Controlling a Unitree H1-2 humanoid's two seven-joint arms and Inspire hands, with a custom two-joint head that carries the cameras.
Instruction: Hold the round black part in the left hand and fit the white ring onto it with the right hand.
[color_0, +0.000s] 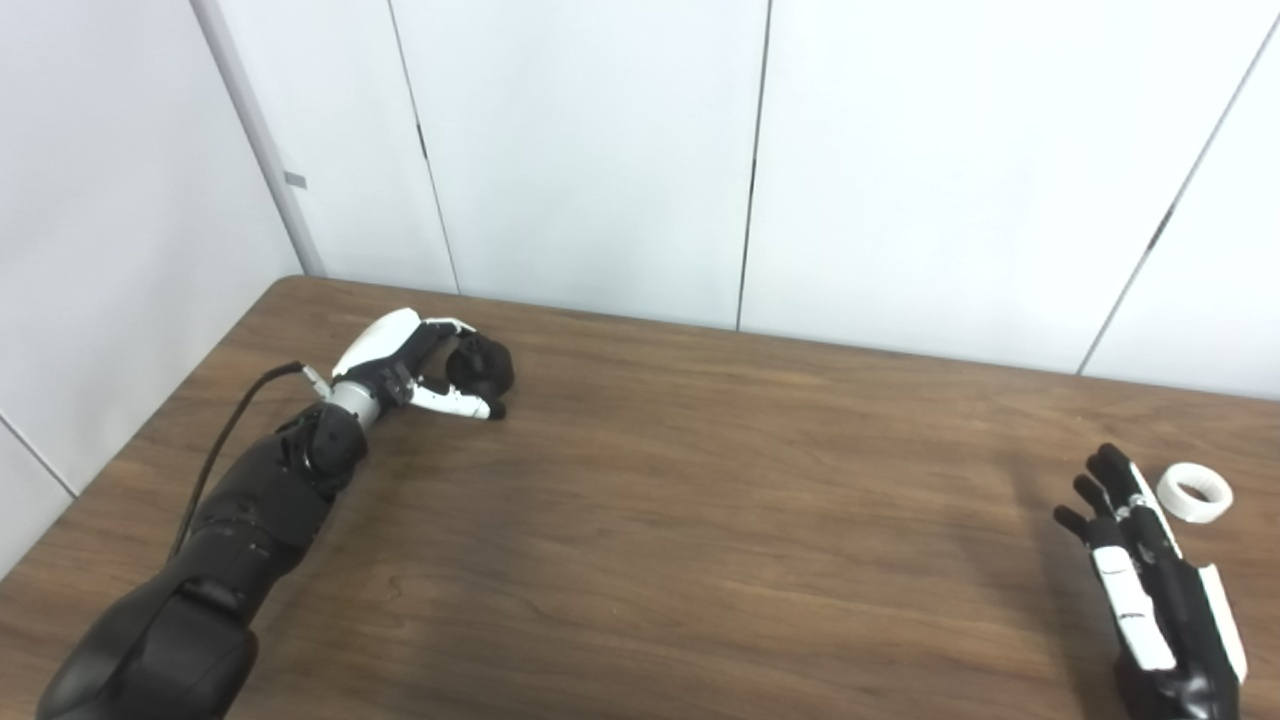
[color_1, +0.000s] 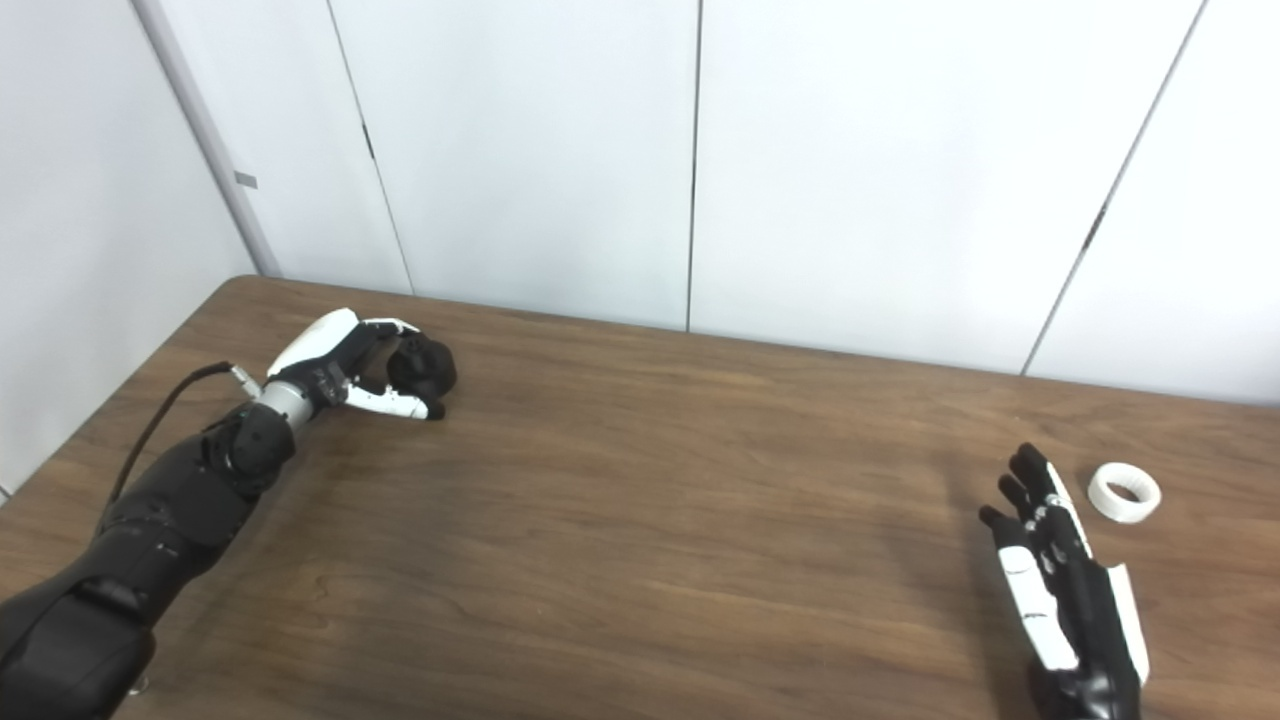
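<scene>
Table (color_0: 640, 560), white ring (color_0: 1194, 492) beside (untouched) right hand (color_0: 1150, 580) — apart

Brown table, black and white robot hands

The table (color_0: 650, 520) is dark brown with wavy wood lines. On its far left side, the left hand (color_0: 415, 365) is white and black with a silver wrist, and the round part (color_0: 482, 366) at its fingers is all black. On the table's right side sits a plain white ring (color_0: 1194, 492), beside the black right hand (color_0: 1150, 580) with white strips.
</scene>
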